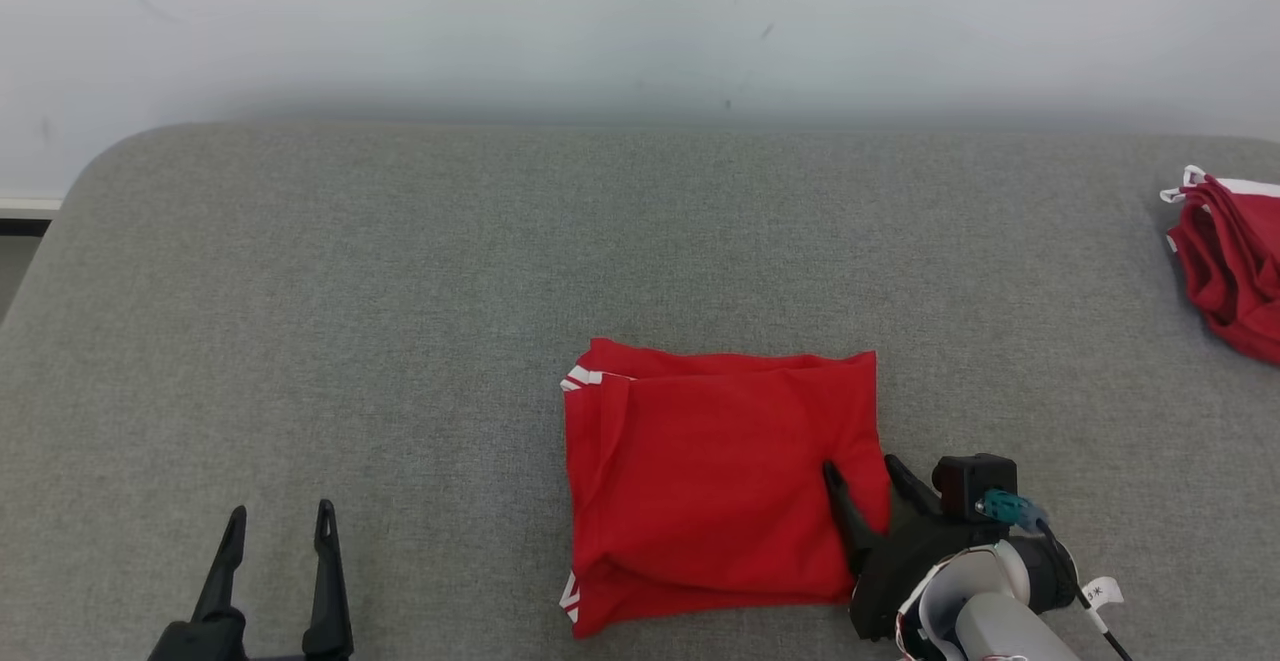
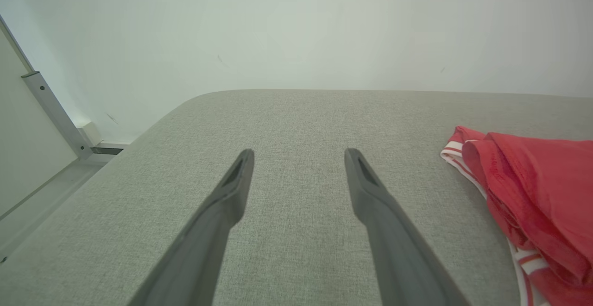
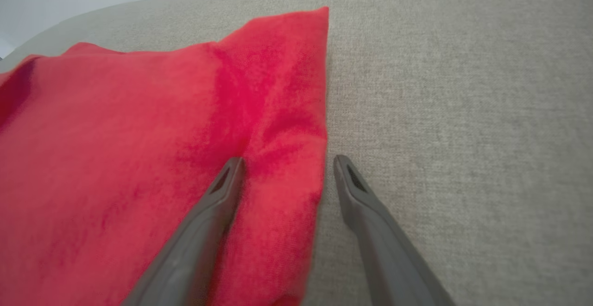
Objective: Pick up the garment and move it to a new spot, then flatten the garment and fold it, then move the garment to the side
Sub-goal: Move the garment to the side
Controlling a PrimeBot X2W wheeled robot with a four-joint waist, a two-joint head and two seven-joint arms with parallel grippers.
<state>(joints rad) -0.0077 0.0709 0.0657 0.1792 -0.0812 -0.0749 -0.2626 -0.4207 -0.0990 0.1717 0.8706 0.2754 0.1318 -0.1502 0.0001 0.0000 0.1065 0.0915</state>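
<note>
While the grey fabric-covered tabletop [image 1: 400,291] stretches wide, the red garment with white trim [image 1: 715,481] lies folded into a rough rectangle at its front middle. A second red bundle [image 1: 1230,271] sits at the right edge. Angled in from the lower right, the right gripper [image 1: 859,463] straddles the garment's right edge, fingers wide: one on cloth, one on tabletop. The left gripper [image 1: 281,508] points forward well apart, fingers wide, empty.

The folded red garment [image 1: 720,471] is lying flat at 5 o'clock from the head view's centre, with white trim showing along its 9 o'clock edge.
</note>
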